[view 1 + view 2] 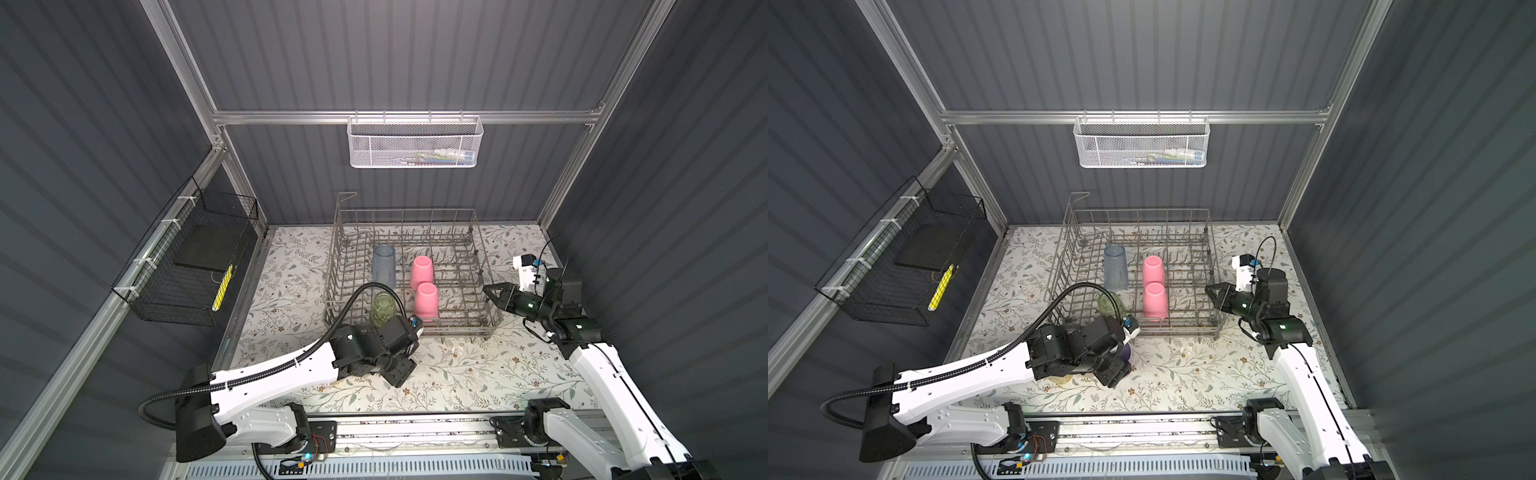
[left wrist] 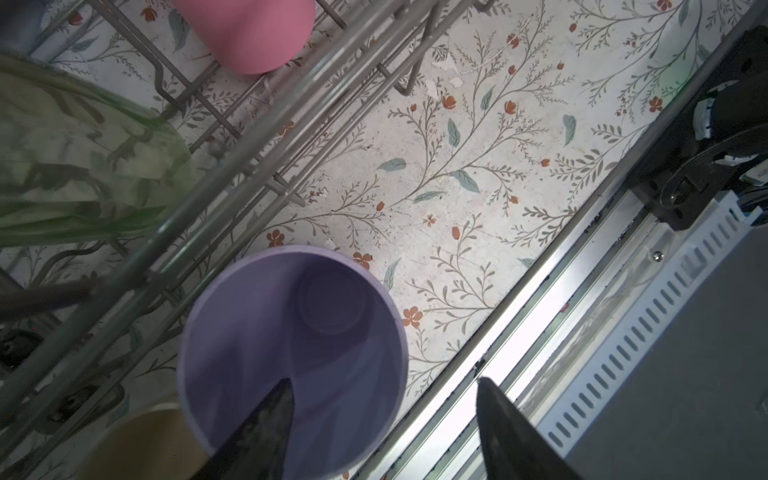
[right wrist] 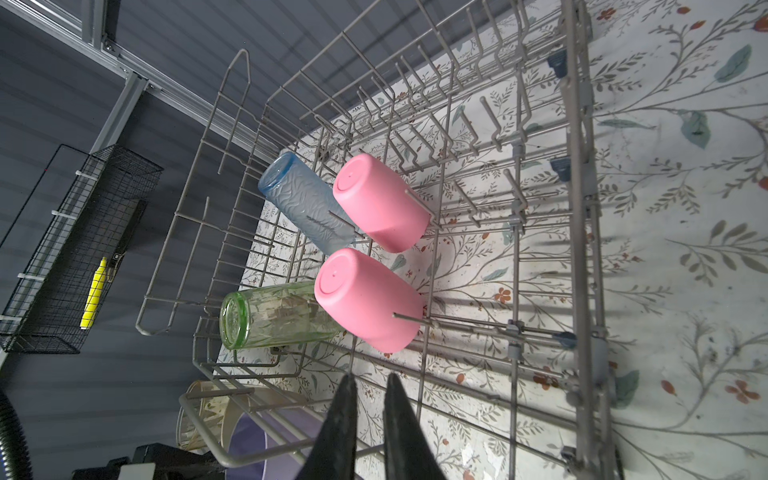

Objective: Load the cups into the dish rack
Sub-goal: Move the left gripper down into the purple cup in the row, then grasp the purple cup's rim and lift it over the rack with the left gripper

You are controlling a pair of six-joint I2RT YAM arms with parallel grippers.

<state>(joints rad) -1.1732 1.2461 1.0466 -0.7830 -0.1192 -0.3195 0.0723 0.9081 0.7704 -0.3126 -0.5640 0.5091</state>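
We log the left arm stretched low, wrist bent down, left gripper (image 2: 382,380) spread astride the lavender cup's (image 2: 291,332) wall (cup mouth-up, just outside the rack (image 1: 453,330)). Right arm elbow-up, right gripper (image 3: 370,378) level, pinched empty, beside the rack's right wall.

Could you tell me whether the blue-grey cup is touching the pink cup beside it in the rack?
Apart. Both top views show a strip of the dish rack between the blue-grey cup and the far pink cup.

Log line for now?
rack: blue-grey, green, two pink cups | left gripper: open, astride lavender cup rim | right gripper: shut, empty
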